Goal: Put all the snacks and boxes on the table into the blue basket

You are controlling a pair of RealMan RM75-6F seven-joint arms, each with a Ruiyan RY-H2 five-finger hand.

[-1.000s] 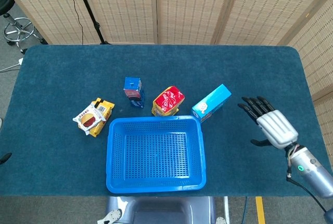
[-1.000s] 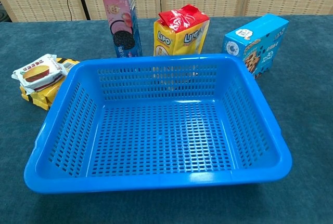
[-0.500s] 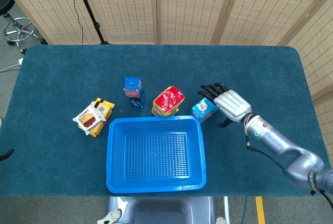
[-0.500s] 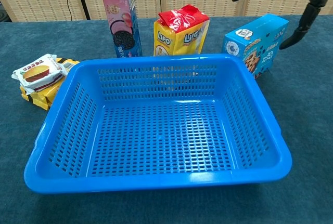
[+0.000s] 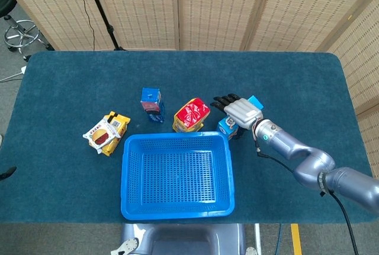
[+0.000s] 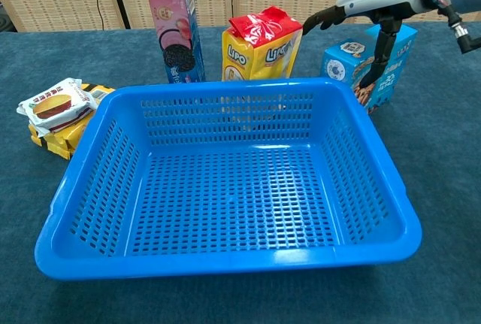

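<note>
The blue basket (image 5: 176, 174) is lying open-topped with nothing blocking it. Behind its far rim, the yellow snack bag (image 5: 191, 115) is crowding the cookie box (image 5: 232, 126) on one side, and the light blue box on the other.

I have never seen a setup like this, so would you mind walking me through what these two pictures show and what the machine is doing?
This is a two-armed robot with human-like hands, working at a table. One picture looks down from its head, the other looks forward from its chest.

On the dark table sits an empty blue basket. Behind it stand a pink-and-blue cookie box, a yellow snack bag and a light blue box. To the left lie stacked burger snack packets.

The right hand is over the light blue box, fingers spread on top and thumb down its front. It looks set to grasp it, but I cannot tell whether it grips yet. Only the fingertips of the left hand show.
</note>
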